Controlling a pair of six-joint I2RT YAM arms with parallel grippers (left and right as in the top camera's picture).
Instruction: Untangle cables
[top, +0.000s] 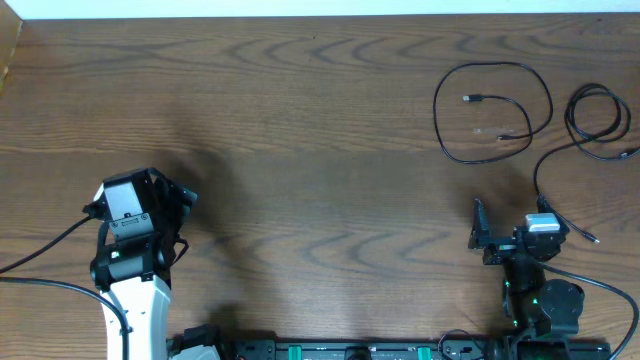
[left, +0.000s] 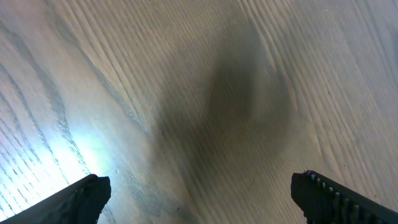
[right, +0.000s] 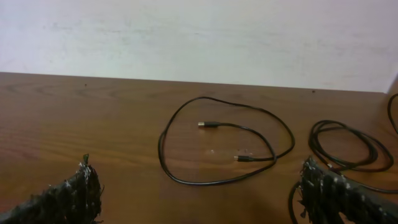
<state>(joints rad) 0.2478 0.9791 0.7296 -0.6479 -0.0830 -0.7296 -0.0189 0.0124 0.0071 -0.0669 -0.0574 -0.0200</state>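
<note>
One black cable lies in a single open loop at the far right of the table, both plugs inside the loop. A second black cable is coiled to its right, with a tail running down past my right gripper. The two lie apart. In the right wrist view the loop is ahead and the coil is at the right. No white cord shows. My right gripper is open and empty, short of the loop. My left gripper is open and empty over bare wood at the left.
The wooden table ends at a pale wall along the far edge. The thin black leads of the arms trail off to the left and right sides of the overhead view.
</note>
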